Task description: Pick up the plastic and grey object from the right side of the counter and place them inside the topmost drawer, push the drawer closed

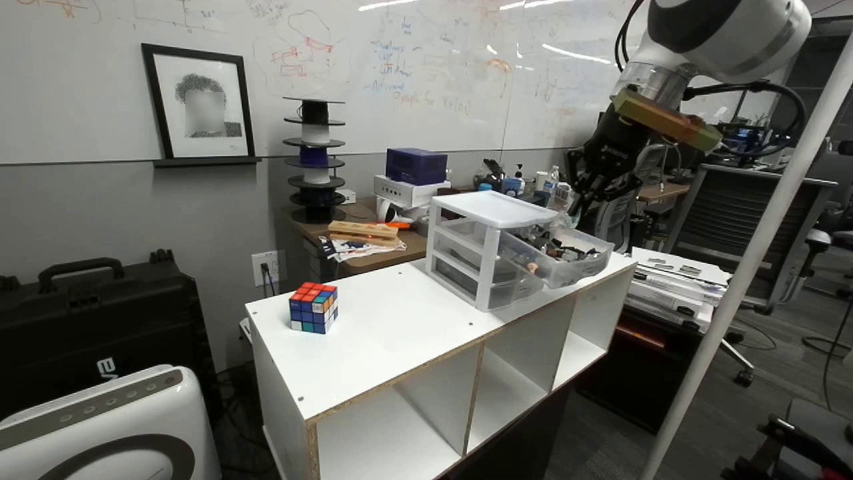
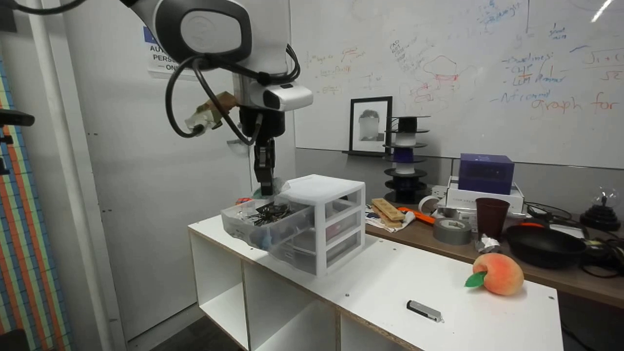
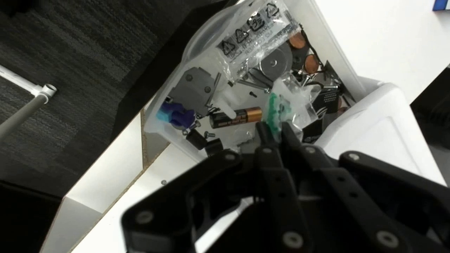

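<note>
"Any way into the drawer (image 1: 581, 268)?"

"From above, where the gripper (image 3: 275, 130) and the bag (image 3: 290, 105) at its tips hang."

"What blocks?"

"The top of the unit (image 2: 321, 187), higher than the drawer and just beside the gripper, closes the rear. Clutter (image 2: 270, 213) crowds the inside; a bare patch shows beside the battery (image 3: 236, 117)."

"And the counter (image 1: 373, 353)?"

"Room on both sides of the unit, around the cube (image 1: 313, 308), peach (image 2: 503, 274) and stick (image 2: 425, 310). The drawer's front juts past the edge."
</note>
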Robot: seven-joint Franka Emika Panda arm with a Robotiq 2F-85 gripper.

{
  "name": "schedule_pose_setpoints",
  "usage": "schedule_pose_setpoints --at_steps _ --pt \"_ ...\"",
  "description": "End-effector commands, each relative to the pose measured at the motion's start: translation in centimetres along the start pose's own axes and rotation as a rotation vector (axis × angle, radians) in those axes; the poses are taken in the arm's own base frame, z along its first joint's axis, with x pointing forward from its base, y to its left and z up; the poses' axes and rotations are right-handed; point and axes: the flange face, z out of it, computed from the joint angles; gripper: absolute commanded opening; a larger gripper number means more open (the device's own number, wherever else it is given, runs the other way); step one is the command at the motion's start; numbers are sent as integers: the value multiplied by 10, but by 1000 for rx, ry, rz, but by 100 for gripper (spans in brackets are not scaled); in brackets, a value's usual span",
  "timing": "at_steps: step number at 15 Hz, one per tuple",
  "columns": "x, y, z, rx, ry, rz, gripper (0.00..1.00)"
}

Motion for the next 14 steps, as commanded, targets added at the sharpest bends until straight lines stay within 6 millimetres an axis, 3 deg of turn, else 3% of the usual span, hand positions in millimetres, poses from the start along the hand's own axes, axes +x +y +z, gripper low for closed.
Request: schedule_pose_setpoints --at_steps 1,9,10,11,14 --pt "13 -5 9 -40 -22 48 2" --pt "15 3 23 -88 -160 95 5" --pt "15 3 21 -85 -180 93 34" --pt "16 2 19 -78 -187 94 35" --pt "16 -1 5 -40 -215 89 58"
